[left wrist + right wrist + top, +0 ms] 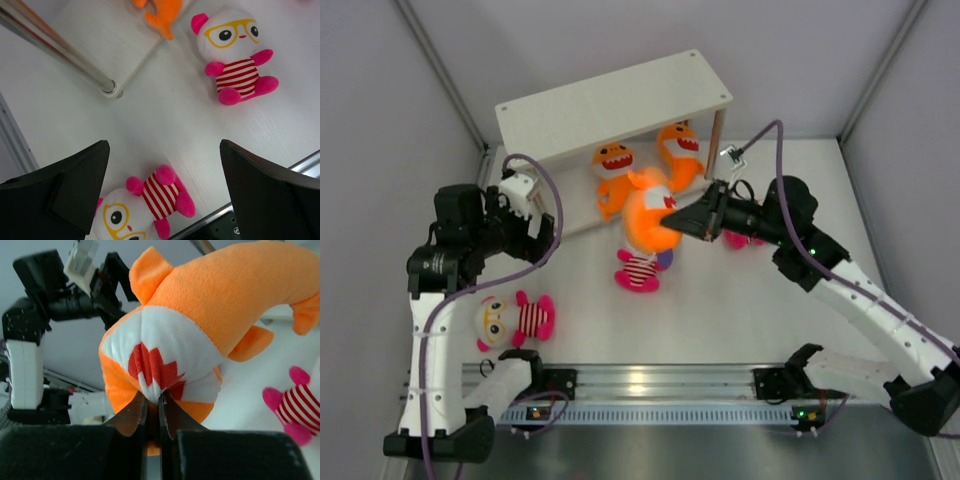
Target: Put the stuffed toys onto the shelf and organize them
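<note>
The cream two-tier shelf stands at the back. Two orange sharks sit on its lower board. My right gripper is shut on the third shark, pinching its toothy mouth and holding it in the air in front of the shelf. One striped doll lies on the table under it, and also shows in the right wrist view. A second doll lies at the near left. My left gripper is open and empty above that doll. A pink bit of a third doll shows behind my right wrist.
A metal shelf post stands close to my left gripper. A metal rail runs along the table's near edge. My left arm faces the held shark.
</note>
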Robot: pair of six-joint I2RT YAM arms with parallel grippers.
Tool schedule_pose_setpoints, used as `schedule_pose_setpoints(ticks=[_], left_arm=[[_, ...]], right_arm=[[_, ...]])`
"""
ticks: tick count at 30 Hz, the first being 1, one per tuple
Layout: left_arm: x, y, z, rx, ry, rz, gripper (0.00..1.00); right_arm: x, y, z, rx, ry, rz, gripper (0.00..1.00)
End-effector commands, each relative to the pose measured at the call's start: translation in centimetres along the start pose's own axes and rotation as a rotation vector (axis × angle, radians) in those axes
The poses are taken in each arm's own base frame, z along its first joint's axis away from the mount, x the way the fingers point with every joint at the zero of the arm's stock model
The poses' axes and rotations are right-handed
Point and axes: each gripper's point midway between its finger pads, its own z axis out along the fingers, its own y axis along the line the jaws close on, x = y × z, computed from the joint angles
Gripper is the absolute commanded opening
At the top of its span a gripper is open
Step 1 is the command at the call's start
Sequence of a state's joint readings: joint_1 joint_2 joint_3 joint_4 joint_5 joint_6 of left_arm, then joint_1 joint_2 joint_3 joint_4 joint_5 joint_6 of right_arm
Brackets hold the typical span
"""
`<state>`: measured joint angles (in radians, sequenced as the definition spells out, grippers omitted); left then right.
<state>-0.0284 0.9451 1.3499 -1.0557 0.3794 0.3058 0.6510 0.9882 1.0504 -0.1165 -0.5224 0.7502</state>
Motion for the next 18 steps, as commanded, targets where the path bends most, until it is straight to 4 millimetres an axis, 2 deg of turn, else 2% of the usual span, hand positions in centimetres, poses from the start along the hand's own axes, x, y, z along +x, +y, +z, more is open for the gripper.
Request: schedule_pose_setpoints(ticks=[1,3,4,5,7,8,10,12,13,14,15,16,18], left_arm=[[-2.6,-1.5,-1.5,0.081,-0.105,0.144,0.98],[-3.1,-2.7,-2.0,0.144,-0.157,0.269,0.98],[-3.3,-3.1,-2.1,0.171,-0.175,0.325,0.98],[-3.2,-3.0,-1.8,0.185,-0.184,0.422,0.98],[-3.0,-2.4,-1.3,0.174,-0.172,0.504,0.98],[-2.9,-1.8,-0.9,0.161,-0.166,0.609,0.98],[-1.7,-0.3,-0.2,0.117,-0.111,0.701,0.98],[-1.2,0.2,-0.8,0.074,-0.112,0.906,0.98],[-0.3,-0.3,-1.7,0.055,-0.133,0.996,0.98],[-0.2,-0.6,-2.1,0.042,-0.153,1.125,0.98],[-0.2,-1.2,-2.5,0.045,-0.185,1.169,0.98],[-0.9,-1.9,-3.8,0.018,-0.231,1.203,0.98],[-2.0,-3.0,-5.0,0.025,-0.299,1.207,0.98]], right_arm=[[-7.1,5.2,2.9,-0.19,-0.213,0.023,0.0],[-8.4,5.1,4.3,-0.188,-0.231,0.093,0.0],[-9.2,5.8,4.6,-0.229,-0.253,0.098,0.0],[-9.3,5.7,5.7,-0.241,-0.242,0.12,0.0],[-9.3,6.2,6.7,-0.253,-0.225,0.139,0.0],[-9.0,6.0,7.3,-0.239,-0.208,0.141,0.0],[-8.0,5.6,8.5,-0.216,-0.181,0.17,0.0],[-7.1,5.3,9.1,-0.217,-0.172,0.197,0.0],[-6.9,5.1,9.3,-0.216,-0.18,0.205,0.0],[-6.5,5.3,9.4,-0.234,-0.185,0.206,0.0],[-6.5,5.4,9.4,-0.237,-0.192,0.219,0.0],[-6.2,5.8,9.5,-0.252,-0.193,0.223,0.0],[-5.4,7.2,9.9,-0.304,-0.18,0.242,0.0]])
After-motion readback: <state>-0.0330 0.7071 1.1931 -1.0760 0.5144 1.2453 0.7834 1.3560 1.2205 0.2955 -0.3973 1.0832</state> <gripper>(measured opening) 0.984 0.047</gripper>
